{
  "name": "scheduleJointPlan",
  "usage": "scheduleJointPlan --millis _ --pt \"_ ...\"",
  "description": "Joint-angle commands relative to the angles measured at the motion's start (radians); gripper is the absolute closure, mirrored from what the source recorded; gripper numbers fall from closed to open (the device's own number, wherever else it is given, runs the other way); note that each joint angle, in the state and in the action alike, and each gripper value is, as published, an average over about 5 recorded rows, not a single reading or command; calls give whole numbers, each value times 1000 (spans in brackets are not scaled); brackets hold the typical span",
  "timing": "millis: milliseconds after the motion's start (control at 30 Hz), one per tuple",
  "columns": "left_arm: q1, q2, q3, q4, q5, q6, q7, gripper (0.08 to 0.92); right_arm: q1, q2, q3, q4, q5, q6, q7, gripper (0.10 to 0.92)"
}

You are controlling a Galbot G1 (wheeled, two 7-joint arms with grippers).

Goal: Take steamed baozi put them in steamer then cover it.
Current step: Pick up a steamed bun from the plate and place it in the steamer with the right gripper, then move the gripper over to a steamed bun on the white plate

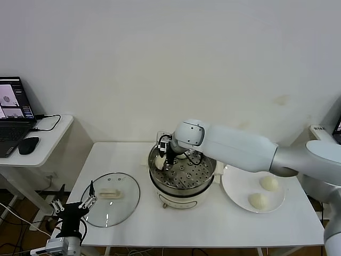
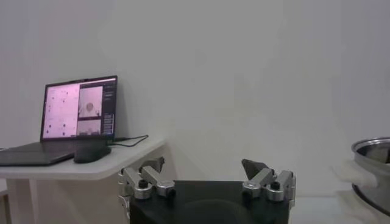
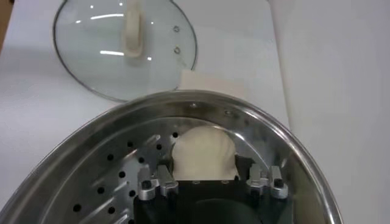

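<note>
The steamer (image 1: pixel 181 188) stands mid-table, its perforated tray (image 3: pixel 116 176) showing. My right gripper (image 1: pixel 163 158) reaches down inside it near the left rim. A cream-white baozi (image 3: pixel 204 152) rests on the tray between its fingers, which stand open close on either side of it. Two more baozi (image 1: pixel 269 183) (image 1: pixel 258 200) lie on the white plate (image 1: pixel 234 189) to the right. The glass cover (image 1: pixel 109 198) lies flat on the table left of the steamer, also seen as the cover (image 3: pixel 91 55) in the right wrist view. My left gripper (image 1: pixel 72 205) waits open off the table's left front corner.
A side desk at the far left carries a laptop (image 1: pixel 13 114) and a mouse (image 1: pixel 28 144). The steamer's rim (image 2: pixel 373 164) shows at the edge of the left wrist view. The wall runs close behind the table.
</note>
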Motion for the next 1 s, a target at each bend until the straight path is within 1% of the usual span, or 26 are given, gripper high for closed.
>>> scheduleJointPlan --millis 33,100,167,367,500,633,733,867,1000 --pt "-2 2 2 -1 0 2 0 177 103 -121 -10 99 -7 3 -108 279" --pt "-4 3 5 -2 0 3 0 177 167 -190 -20 145 -26 33 -185 233" --pt "-7 5 8 -2 -1 5 1 177 236 -273 -28 199 -58 80 -271 211" --pt "-10 16 19 -3 -3 6 1 177 350 -569 -16 331 -170 254 -464 203" --pt "-8 22 22 2 -5 4 2 177 280 -764 38 370 -310 380 -542 202" --pt "-2 28 22 10 -7 0 3 177 25 -912 211 363 -463 462 -561 203" --pt "2 29 21 16 -6 -2 3 177 -151 -978 329 343 -549 507 -551 202" --pt "-1 25 25 21 -3 -1 3 177 -391 -1013 499 311 -618 541 -522 202" --pt "-8 22 31 29 1 1 3 177 -543 -990 585 286 -668 551 -484 203"
